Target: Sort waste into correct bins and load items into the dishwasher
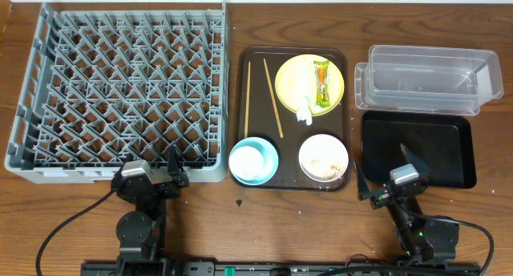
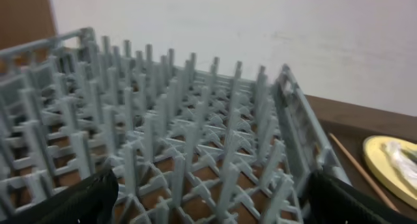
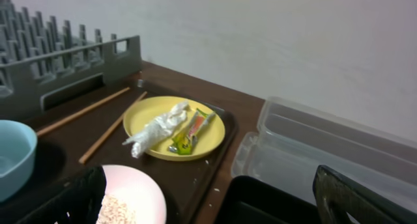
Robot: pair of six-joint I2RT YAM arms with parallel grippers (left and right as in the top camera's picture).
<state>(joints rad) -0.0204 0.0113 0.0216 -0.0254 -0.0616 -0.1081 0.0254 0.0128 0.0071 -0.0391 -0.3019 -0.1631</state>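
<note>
The grey dish rack (image 1: 120, 91) fills the left of the table. On the brown serving tray sit a yellow plate (image 1: 298, 95) with a green-and-orange wrapper (image 1: 321, 83) and white tissue (image 1: 303, 109), two chopsticks (image 1: 272, 107), a light blue bowl (image 1: 267, 150) holding a small white cup (image 1: 249, 162), and a white bowl (image 1: 324, 157) with beige scraps. The clear tub (image 1: 429, 79) and black tray (image 1: 417, 148) are at the right. My left gripper (image 1: 152, 180) is open at the rack's near edge. My right gripper (image 1: 389, 176) is open between the white bowl and the black tray.
The brown serving tray (image 1: 244, 115) lies between the rack and the bins. Cables run along the table's front edge by both arm bases. In the right wrist view the plate (image 3: 215, 133) and the clear tub (image 3: 326, 152) lie ahead.
</note>
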